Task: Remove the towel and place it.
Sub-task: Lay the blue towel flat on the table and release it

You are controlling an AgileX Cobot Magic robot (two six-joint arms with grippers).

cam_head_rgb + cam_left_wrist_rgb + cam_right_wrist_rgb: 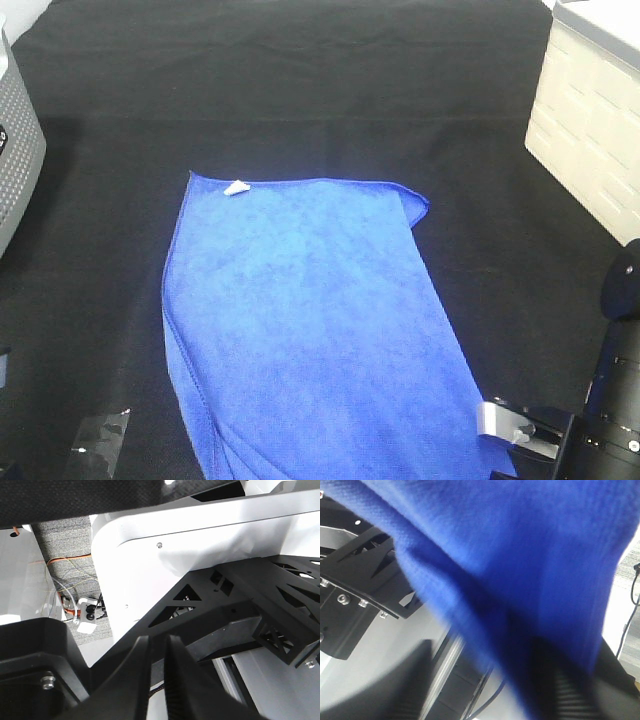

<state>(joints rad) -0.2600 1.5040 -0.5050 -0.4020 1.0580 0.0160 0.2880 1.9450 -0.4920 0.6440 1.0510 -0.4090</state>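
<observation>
The royal-blue towel (310,320) lies flat on the black cloth sheet (300,90). Its small white tag (237,187) is at the far left corner, and its near edge runs out of the exterior view. My right arm (610,400) sits at the towel's near right corner. In the right wrist view the towel (520,555) hangs close over the camera. Its lower edge falls between the spread fingers of my right gripper (485,685), which is open. My left gripper (157,645) is shut and empty, off the table, facing the robot's white and black frame.
A cream brick-patterned box (590,120) stands at the far right. A grey perforated basket (15,150) stands at the far left. A clear plastic scrap (100,435) lies near the front left. A silver bracket (505,425) on the right arm overlaps the towel's edge.
</observation>
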